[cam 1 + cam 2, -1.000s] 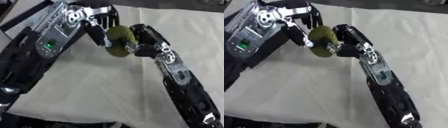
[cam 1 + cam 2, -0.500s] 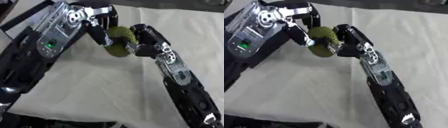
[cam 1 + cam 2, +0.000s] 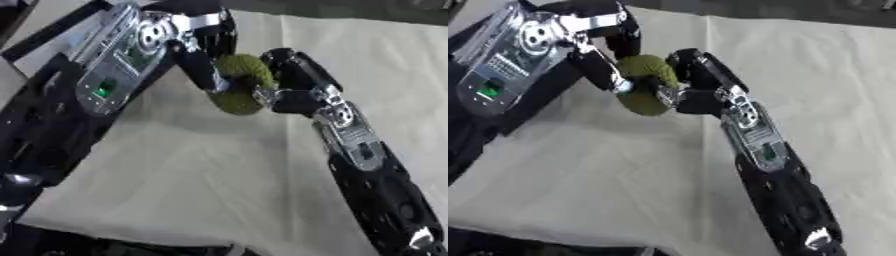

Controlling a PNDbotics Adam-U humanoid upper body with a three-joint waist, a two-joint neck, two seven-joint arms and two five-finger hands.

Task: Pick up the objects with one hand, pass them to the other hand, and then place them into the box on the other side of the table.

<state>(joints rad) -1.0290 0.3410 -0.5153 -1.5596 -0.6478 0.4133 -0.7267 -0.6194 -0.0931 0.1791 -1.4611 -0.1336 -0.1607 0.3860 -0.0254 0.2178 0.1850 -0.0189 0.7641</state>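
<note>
An olive-green rounded object (image 3: 241,85) hangs above the cloth-covered table (image 3: 201,170), between both hands. My right hand (image 3: 289,82) comes in from the lower right and curls round the object's right side. From the upper left, my left hand (image 3: 206,55) reaches in with its fingers curled over the object's left and top. The two hands meet on the object in mid-air. No box shows in either view.
A cream cloth covers the table, with a fold line (image 3: 284,115) running down its middle. The dark table edge (image 3: 131,245) shows at the bottom left. My left forearm carries a green light (image 3: 103,91).
My left hand's fingers have closed further over the green object. The right hand still holds it in about the same place.
</note>
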